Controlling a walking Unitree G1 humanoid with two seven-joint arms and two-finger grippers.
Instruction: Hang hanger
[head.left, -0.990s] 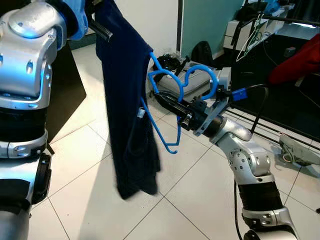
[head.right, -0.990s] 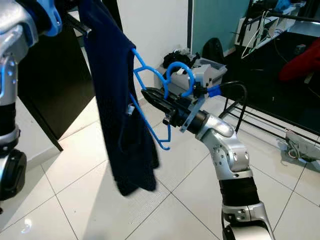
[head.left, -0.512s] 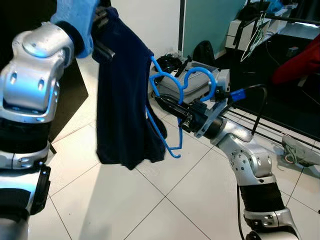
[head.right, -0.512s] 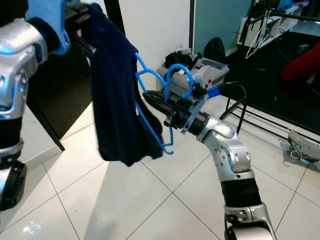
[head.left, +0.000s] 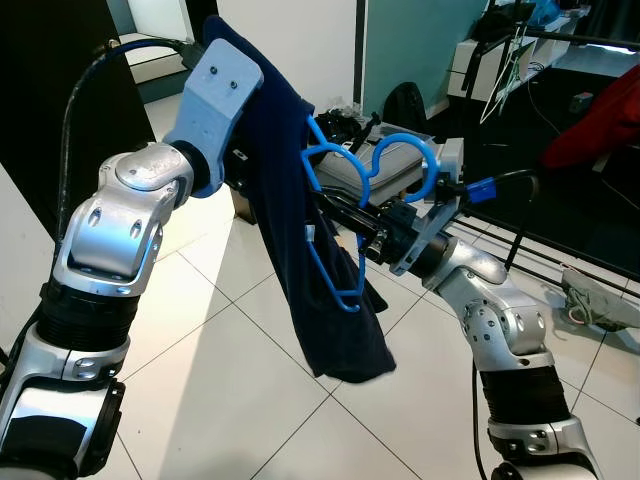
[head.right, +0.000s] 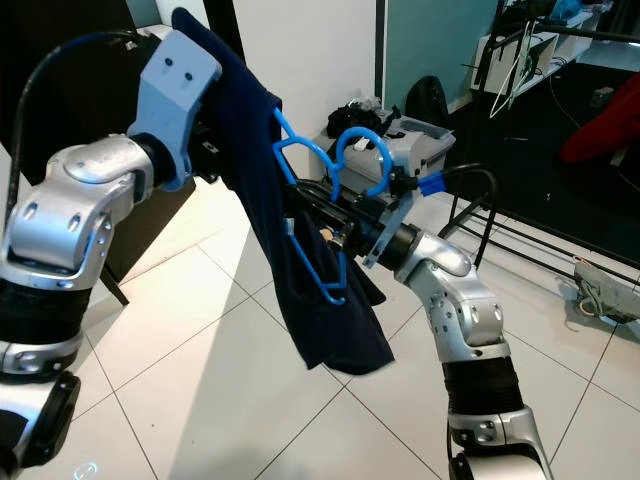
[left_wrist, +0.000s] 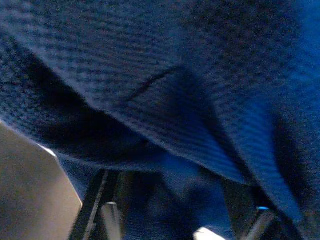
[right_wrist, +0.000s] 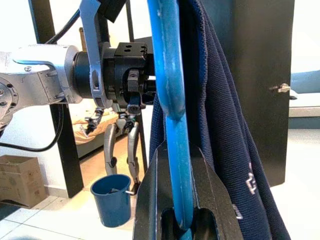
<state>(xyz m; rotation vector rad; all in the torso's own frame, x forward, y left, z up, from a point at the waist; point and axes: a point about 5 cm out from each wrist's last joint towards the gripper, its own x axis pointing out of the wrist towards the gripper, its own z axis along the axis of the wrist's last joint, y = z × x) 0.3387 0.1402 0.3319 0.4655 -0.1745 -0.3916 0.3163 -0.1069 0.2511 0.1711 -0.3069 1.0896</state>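
A navy garment (head.left: 330, 310) hangs from my left gripper (head.left: 245, 150), whose fingers are buried in the cloth; up close the fabric (left_wrist: 175, 60) covers the left wrist view. My right gripper (head.left: 335, 208) is shut on a blue plastic hanger (head.left: 345, 303), held out at chest height with its hook (head.left: 405, 137) curling back over the wrist. The garment lies right against the hanger's left side and partly over it. In the right wrist view the hanger (right_wrist: 172, 100) rises from between the fingers (right_wrist: 150, 200), with the garment (right_wrist: 225, 125) beside it.
A black clothes rack (head.left: 560, 270) stands at right above a grey cloth item with a cord. A grey case (head.left: 395, 170) and bags sit on the tiled floor behind the hanger. A dark panel (head.left: 50, 100) is at left, and a blue bucket (right_wrist: 112, 197) stands behind my left arm.
My left arm has swung down and to the right, carrying the garment onto the hanger. The cloth now hangs lower and covers the hanger's left side. The right arm has hardly moved.
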